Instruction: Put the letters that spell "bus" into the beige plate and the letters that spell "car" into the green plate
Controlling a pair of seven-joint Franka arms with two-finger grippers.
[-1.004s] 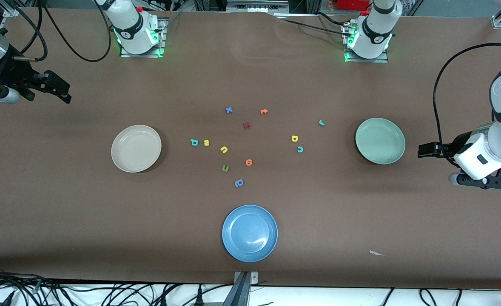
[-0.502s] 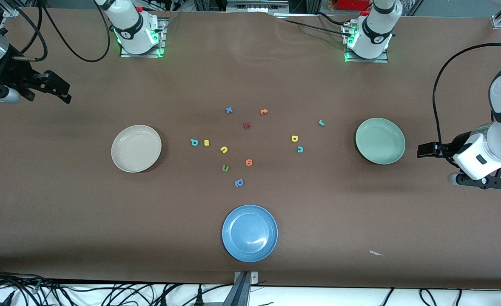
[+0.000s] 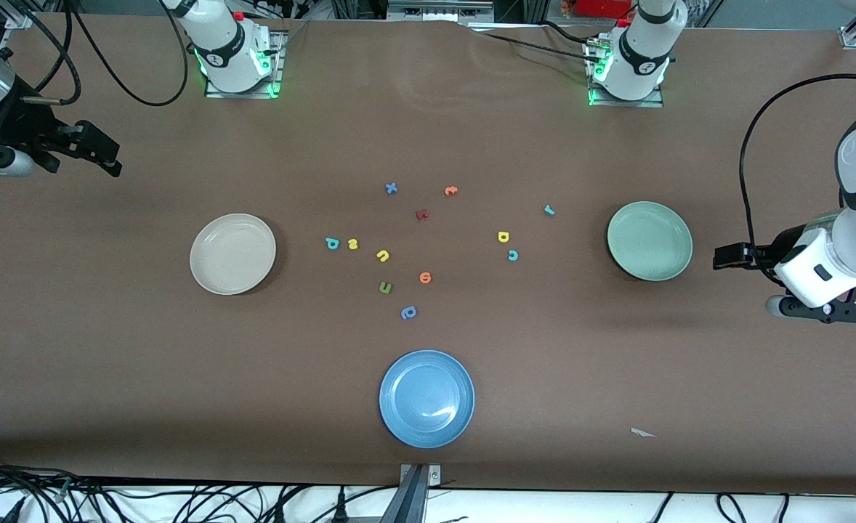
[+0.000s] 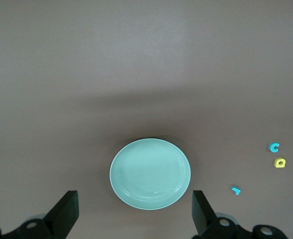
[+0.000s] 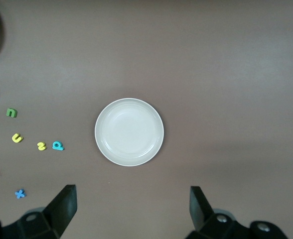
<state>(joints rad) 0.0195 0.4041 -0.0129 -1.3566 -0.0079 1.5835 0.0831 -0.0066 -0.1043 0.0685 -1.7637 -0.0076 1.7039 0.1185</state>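
Nothing placed yet, I reckon. Beige plate (image 3: 232,253) & green plate (image 3: 649,240) bare. Bus letters (image 3: 353,244) + car letters (image 3: 513,255) loose on tabletop (image 3: 108,349) btwn plates. Left claw (image 4: 134,214), right claw (image 5: 131,209) both spread wide, hovering over tabletop ends, holding nothing. All 6 left.

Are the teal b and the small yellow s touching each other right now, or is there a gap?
Apart. The front view shows bare table between the teal b and the yellow s; the right wrist view shows the same narrow gap.

The small foam letters (image 3: 423,247) lie scattered on the table between the round shallow cream-beige plate (image 3: 232,253) and the round pale sage-green plate (image 3: 649,240). The round blue plate (image 3: 426,398) sits nearer the front camera.
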